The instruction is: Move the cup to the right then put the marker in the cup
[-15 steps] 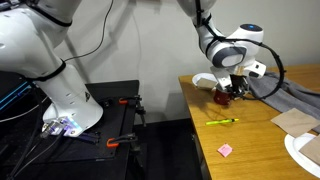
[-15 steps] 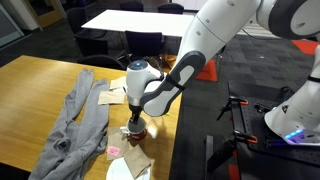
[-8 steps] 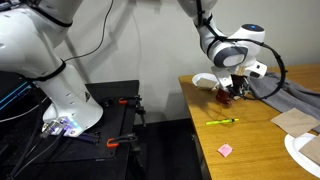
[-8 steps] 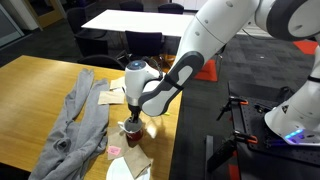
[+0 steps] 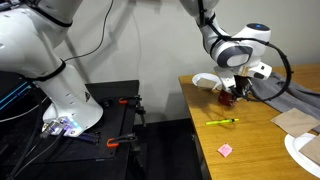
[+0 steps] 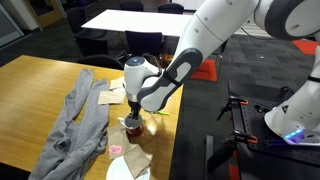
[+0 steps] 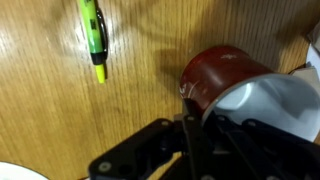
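The cup is a dark red mug with a white inside. In the wrist view it lies tilted against my gripper, with one finger on its rim. My gripper is shut on the cup. In both exterior views the gripper holds the cup at the wooden table's surface. The yellow-green marker lies flat on the table nearer the front edge, apart from the cup. It also shows at the upper left of the wrist view.
A flat white plate stands behind the cup near the table's edge. A small pink square, a brown paper, a white plate and a grey cloth lie on the table.
My gripper has shifted a little sideways across the table and closed on the cup. The marker has not moved.
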Controlling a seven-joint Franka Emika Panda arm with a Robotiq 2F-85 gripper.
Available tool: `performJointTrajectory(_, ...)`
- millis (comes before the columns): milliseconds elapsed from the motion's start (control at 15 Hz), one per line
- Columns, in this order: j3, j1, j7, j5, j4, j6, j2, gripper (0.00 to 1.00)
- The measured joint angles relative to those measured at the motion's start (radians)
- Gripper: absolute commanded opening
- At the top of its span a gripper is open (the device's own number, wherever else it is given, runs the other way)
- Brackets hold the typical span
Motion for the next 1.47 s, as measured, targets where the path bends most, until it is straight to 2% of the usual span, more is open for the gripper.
performJointTrajectory(533, -0.033, -0.043, 0.022, 0.001, 0.008, 0.000, -0.035, 0.02)
performJointTrajectory(1467, -0.120, -0.117, 0.145, 0.012, 0.012, -0.033, -0.077, 0.02)
